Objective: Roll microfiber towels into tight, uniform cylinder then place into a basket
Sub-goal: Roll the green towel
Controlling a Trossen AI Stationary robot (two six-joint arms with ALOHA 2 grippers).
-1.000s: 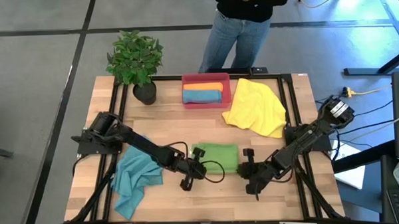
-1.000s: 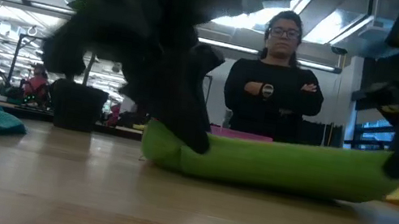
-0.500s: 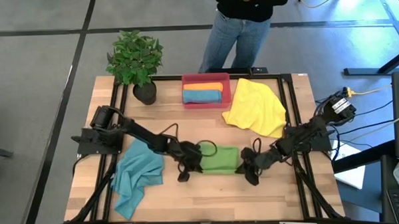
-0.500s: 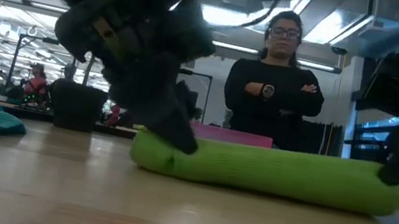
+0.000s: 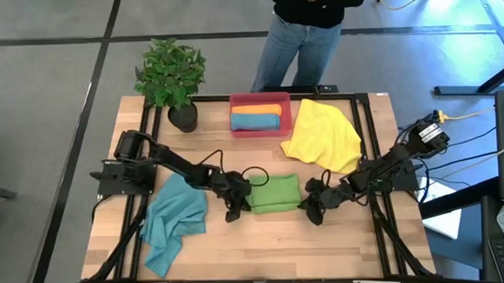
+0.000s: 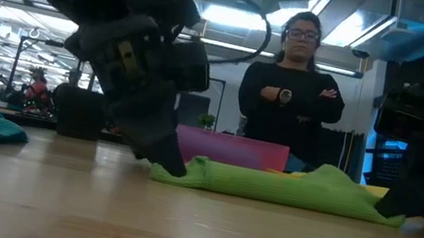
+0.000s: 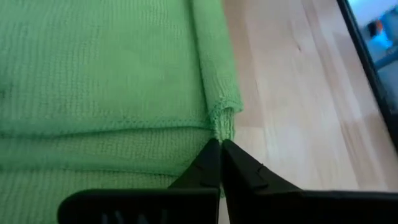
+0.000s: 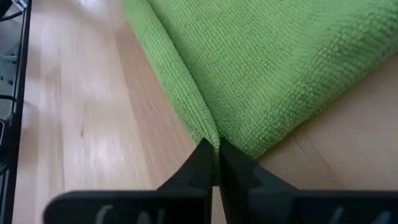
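Green towel folded flat mid-table; yellow, teal loose; basket holding rolls.

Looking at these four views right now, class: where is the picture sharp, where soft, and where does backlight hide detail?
High view: evenly lit, all sharp. Low view: bright ceiling lights behind turn both arms to dark shapes; the green towel stays clear. Left wrist view: towel weave sharp near the left gripper, table edge beyond soft. Right wrist view: towel crisp at the right gripper, wood beyond soft.
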